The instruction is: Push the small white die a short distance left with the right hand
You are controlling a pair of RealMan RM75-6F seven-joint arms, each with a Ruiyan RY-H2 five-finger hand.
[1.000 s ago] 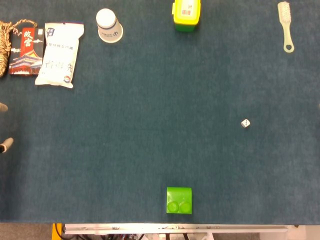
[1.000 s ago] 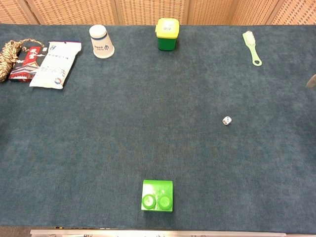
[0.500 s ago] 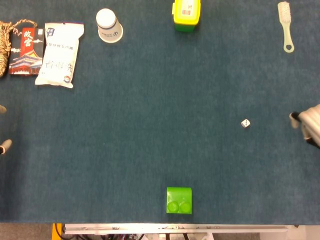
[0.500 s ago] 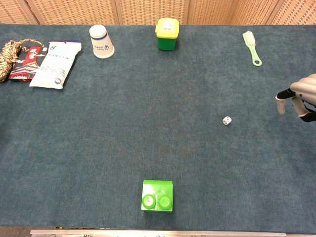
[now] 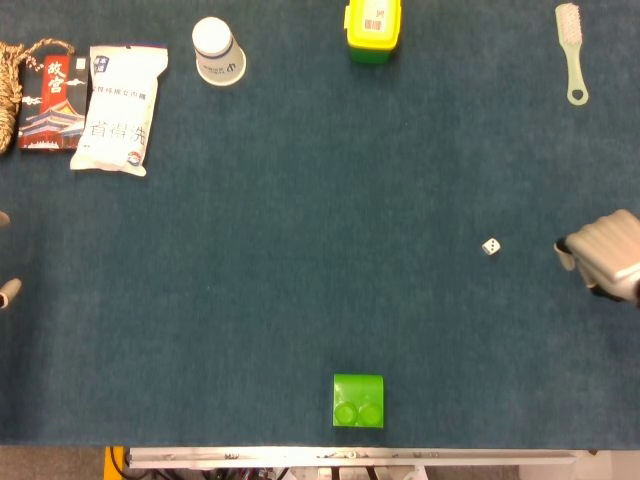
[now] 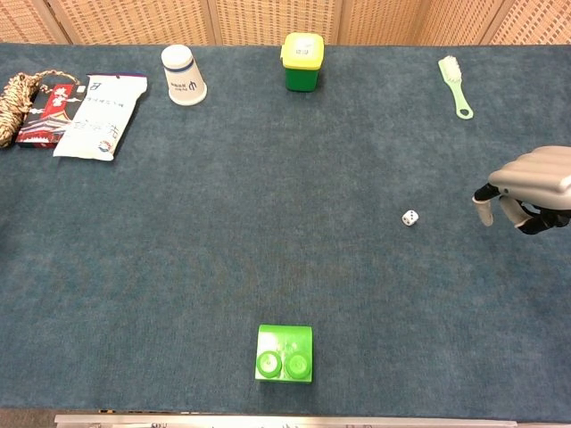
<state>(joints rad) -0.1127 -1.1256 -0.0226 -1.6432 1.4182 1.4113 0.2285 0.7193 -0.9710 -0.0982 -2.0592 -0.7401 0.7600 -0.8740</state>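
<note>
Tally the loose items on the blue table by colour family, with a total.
White or mostly white: 3 (small white die, upturned white paper cup, white printed snack pouch)
Green: 3 (green two-stud block, pale green brush, green box with yellow lid)
Red: 1 (red printed packet)
Tan: 1 (coiled tan rope)
Total: 8

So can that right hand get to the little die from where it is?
Probably yes. The right hand sits to the right of the die, not touching it, with only bare table between them. Nothing blocks a leftward sweep.
</note>
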